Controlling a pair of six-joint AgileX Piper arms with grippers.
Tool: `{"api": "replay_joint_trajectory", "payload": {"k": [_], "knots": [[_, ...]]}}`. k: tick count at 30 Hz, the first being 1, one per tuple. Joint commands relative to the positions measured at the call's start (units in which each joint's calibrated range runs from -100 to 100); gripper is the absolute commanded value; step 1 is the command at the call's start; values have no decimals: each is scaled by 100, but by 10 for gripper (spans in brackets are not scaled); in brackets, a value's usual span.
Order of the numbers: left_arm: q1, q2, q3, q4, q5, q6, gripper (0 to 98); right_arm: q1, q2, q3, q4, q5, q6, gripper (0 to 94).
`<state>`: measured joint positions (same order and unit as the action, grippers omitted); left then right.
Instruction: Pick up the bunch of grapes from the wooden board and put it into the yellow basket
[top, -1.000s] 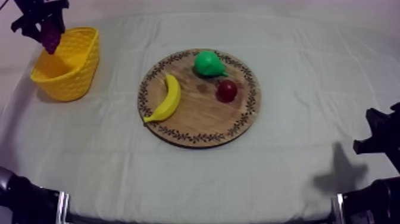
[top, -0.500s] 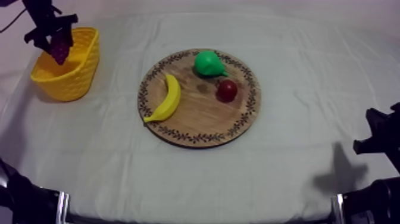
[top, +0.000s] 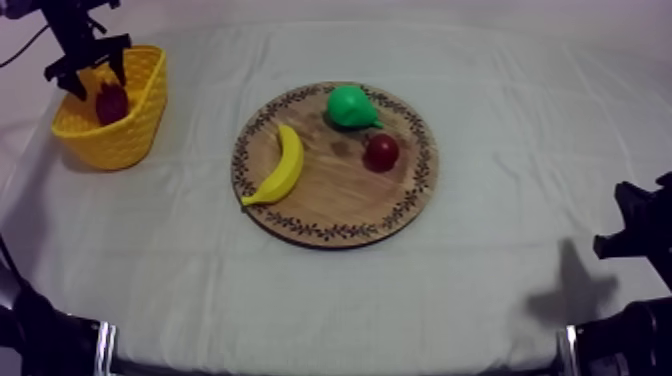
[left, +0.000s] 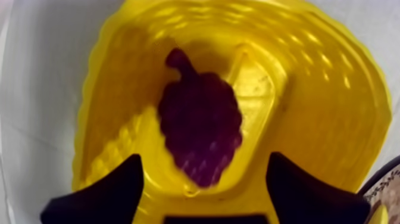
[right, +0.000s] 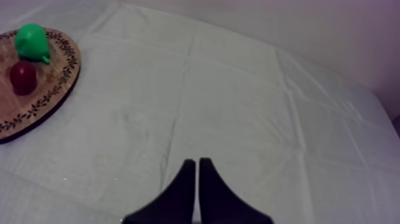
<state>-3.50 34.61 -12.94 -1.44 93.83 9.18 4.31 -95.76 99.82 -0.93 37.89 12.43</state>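
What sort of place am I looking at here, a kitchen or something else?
Probably a robot test bench, not a kitchen: a cloth-covered table, a toy banana and pear on a wooden board, and the left gripper open over a yellow basket.

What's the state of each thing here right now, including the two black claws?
bunch of grapes: lying in the yellow basket, not gripped.
yellow basket: upright, grapes inside.
left tool: open, above the basket.
right tool: shut, holding nothing.
wooden board: lying flat, carrying three fruits.
banana: lying on the board.
pear: on the board, near its far rim.
small red fruit: on the board, beside the pear.
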Motion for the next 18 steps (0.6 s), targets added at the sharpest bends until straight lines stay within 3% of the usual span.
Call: {"api": "replay_joint_trajectory", "payload": {"k": [1,6,10,18], "knots": [[-1,-28,1,32,-66,18,867,-2,0,-4,-2,2,0,3],[13,-169,144,156,-282,-14,936,-2,0,-4,-2,2,0,3],[30,-406,357,191,-385,-22,926,-2,0,-4,-2,2,0,3],[24,-1363,1153,245,-662,-72,695,-2,0,-4,-2,2,0,3]]}}
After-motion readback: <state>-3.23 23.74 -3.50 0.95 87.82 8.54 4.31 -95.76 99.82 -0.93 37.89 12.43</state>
